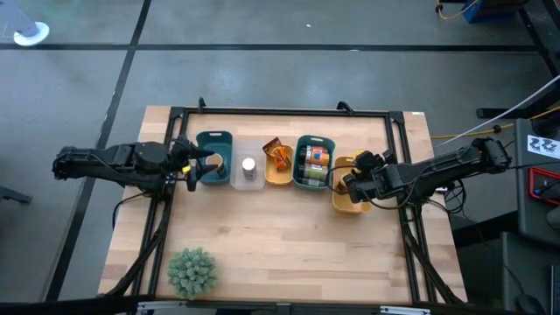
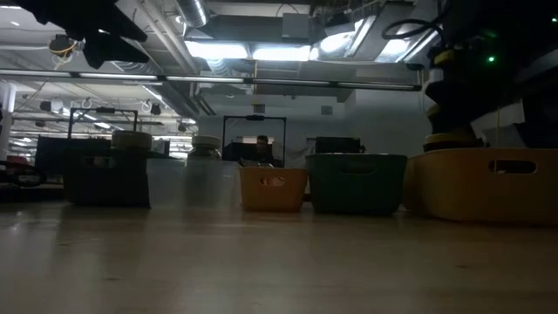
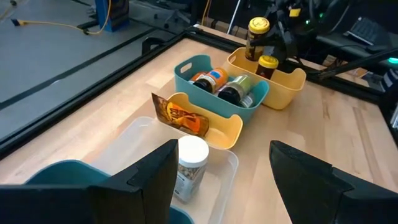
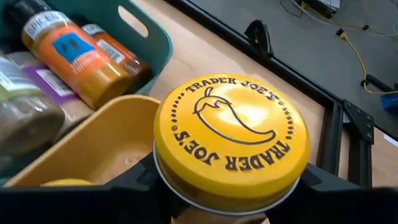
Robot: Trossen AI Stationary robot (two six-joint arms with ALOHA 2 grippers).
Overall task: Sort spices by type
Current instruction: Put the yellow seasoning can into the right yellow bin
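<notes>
My right gripper (image 4: 233, 193) is shut on a bottle with a yellow chili-printed lid (image 4: 230, 140) over the yellow tray (image 1: 346, 203). A second yellow-lidded jar (image 3: 267, 64) stands in that tray. The teal tray beside it (image 1: 313, 163) holds several jars with orange and blue labels (image 4: 74, 53). A brown-orange packet (image 3: 180, 116) leans in the small orange tray. A white-lidded jar (image 3: 190, 163) stands in the clear tray (image 1: 248, 166). My left gripper (image 3: 221, 180) is open and hovers above the left teal tray (image 1: 214, 140), which holds a tan-lidded jar (image 1: 214, 163). My right gripper pinches the bottle between its two fingers (image 4: 134, 183) just under the yellow lid's rim (image 4: 186, 198), one finger on each side. It comes slanting down from the table's right. The bottle stays upright (image 3: 256, 40); it is lifted, its lid well above that of the jar standing in the tray.
The five trays form a row across the far half of the wooden table. A green bushy plant (image 1: 192, 271) sits near the front left corner. The near half of the tabletop (image 1: 289, 254) is bare wood. A black frame runs along the far edge.
</notes>
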